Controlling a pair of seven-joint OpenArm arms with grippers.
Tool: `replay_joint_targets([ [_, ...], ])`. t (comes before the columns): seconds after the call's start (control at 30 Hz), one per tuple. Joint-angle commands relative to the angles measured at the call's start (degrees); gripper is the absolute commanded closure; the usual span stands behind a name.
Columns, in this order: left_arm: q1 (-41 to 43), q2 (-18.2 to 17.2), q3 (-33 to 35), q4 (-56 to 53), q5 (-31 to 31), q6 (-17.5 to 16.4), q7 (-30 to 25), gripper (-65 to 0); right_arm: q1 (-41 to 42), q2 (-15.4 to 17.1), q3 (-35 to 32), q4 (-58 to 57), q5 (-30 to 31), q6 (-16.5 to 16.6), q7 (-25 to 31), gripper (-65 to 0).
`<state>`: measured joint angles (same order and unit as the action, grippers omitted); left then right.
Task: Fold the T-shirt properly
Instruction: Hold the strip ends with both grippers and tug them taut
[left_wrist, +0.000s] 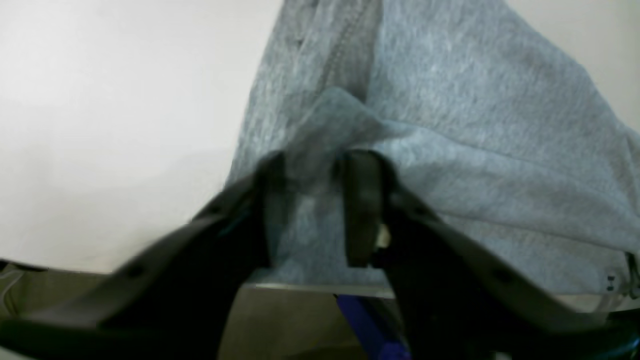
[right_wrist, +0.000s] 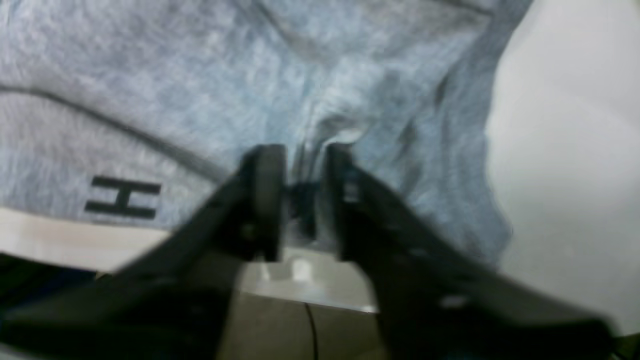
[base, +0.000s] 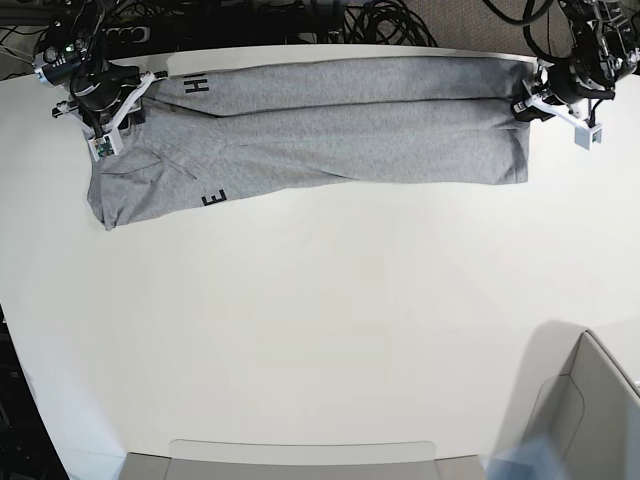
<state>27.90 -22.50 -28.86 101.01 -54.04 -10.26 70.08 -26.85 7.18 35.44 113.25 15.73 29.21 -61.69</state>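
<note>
Heather-grey cotton T-shirt (base: 330, 130) lies folded along frame top; left gripper (left_wrist: 312, 210) and right gripper (right_wrist: 305, 200) jaws parted around bunched cloth, so a straight clean withdrawal is advised to keep the fold undisturbed.

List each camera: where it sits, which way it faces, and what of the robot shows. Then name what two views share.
Left wrist: sits on the left arm just behind the left hand, looking along its black fingers at a bunched edge of the T-shirt.
Right wrist: sits behind the right hand, facing the grey cloth and a black letter H.
Base: overhead, looking down on the white table; both arms show at the far corners.
Shared: the H appears in the right wrist and base views.
</note>
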Motion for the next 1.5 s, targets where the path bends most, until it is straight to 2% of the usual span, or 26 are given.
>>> replay_joint_targets([
  [0.0, 0.9, -0.8, -0.7, 2.2, -0.5, -0.2, -1.8, -22.5, 0.2, 0.7, 0.3, 1.3, 0.5, 0.2, 0.8, -25.3],
  [0.1, 2.2, -0.8, -0.7, 4.4, -0.5, -0.2, -3.3, -22.4, 0.2, 0.8, -0.1, 1.3, 0.6, 0.2, 0.8, -29.5],
  [0.27, 2.6, -0.8, -0.1, 4.8, -0.6, -0.6, -6.9, -22.5, 0.6, 0.9, -0.1, 1.1, 0.6, 0.2, 0.8, -29.4],
  [0.4, 2.4, -1.1, 2.2, 4.5, -0.5, -0.7, -7.6, -22.6, 0.6, 1.0, -0.2, 1.0, 0.6, 0.2, 0.8, -29.4],
  [0.5, 1.2, -1.2, 5.1, 2.2, 1.3, -0.7, -7.9, -22.6, 0.7, 1.0, -0.2, 0.9, 0.6, 0.2, 0.8, -29.4],
  [0.57, -0.7, -0.9, 6.7, -0.7, 4.6, -0.7, -8.0, -22.6, 0.7, 1.0, -0.2, 0.9, 0.6, 0.2, 0.8, -29.4],
  [0.63, -1.2, -0.8, 8.3, -3.6, 6.7, -0.7, -9.9, -22.6, 0.7, 1.0, -0.2, 0.9, 0.6, 0.2, 0.8, -29.4],
  [0.83, -1.6, -0.8, 10.6, -10.6, 6.7, -0.8, -13.9, -22.6, 0.7, 1.8, -0.2, 0.9, 0.6, 0.2, 0.8, -29.4],
  [0.87, -1.6, -0.8, 10.6, -10.9, 6.5, -1.5, -13.9, -22.5, 0.7, 1.8, -0.2, 0.9, 0.7, 0.2, 0.8, -29.4],
  [0.93, -1.6, -0.8, 10.6, -11.8, 4.6, -6.2, -13.4, -22.3, 0.7, 1.8, -0.2, 0.9, 0.7, 0.2, 0.8, -29.4],
  [0.97, -1.6, -0.8, 10.4, -12.6, 3.2, -8.5, -12.8, -22.1, 0.7, 1.8, -0.2, 0.9, 0.7, 0.2, 0.8, -29.4],
  [1.03, -1.7, -0.8, 9.8, -13.8, 2.0, -10.5, -12.3, -20.2, 0.7, 1.7, -0.2, 0.9, 0.7, 0.2, 0.8, -29.4],
  [1.13, -1.4, -0.8, 5.8, -12.7, 2.0, -11.2, -11.8, -18.1, 1.0, 1.6, -0.2, 0.9, 0.7, 0.2, 0.7, -29.4],
  [1.27, 1.1, -1.1, 1.6, -4.7, 2.0, -11.2, -11.8, -18.2, 1.0, 1.7, -0.2, 0.9, 0.7, 0.2, 0.7, -29.4],
  [1.37, 1.8, -1.2, -0.5, 2.1, 2.0, -11.1, -8.2, -22.4, 2.0, 1.7, -0.3, 0.9, 0.7, 0.2, 0.7, -29.4],
  [1.47, 1.7, -1.3, -1.3, 4.9, 2.1, -11.1, -6.5, -22.7, 2.2, 1.7, -0.9, 0.9, 0.7, 0.2, 0.6, -29.4],
])
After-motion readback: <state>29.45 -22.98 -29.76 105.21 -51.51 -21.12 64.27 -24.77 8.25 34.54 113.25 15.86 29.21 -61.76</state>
